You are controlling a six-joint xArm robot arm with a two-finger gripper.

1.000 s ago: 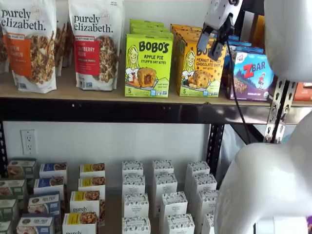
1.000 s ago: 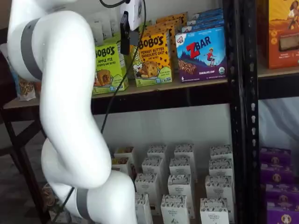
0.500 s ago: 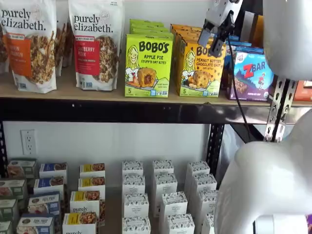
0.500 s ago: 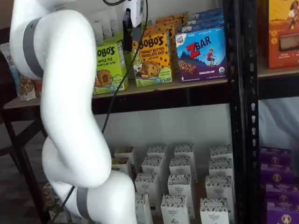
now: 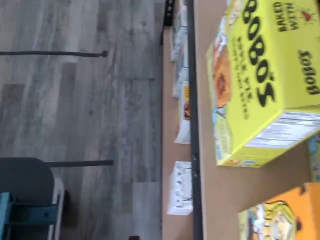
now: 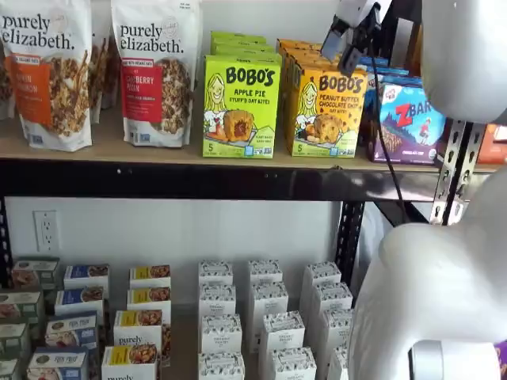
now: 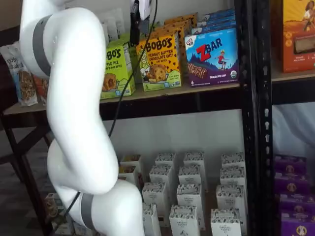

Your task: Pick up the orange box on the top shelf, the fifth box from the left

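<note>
The orange box stands upright at the front of the top shelf, and more orange boxes stand in a row behind it. In both shelf views it is between the green Bobo's box and the blue ZBar box, close to each of them. My hand hangs just above the upper edge of the orange box, in front of the row, and a black cable falls from it past the box. The fingers are seen only from the side, but they are apart. My white arm covers part of the green box in a shelf view. Two granola bags stand further along the shelf. In the wrist view the green box is large, and one orange corner shows beside it
</note>
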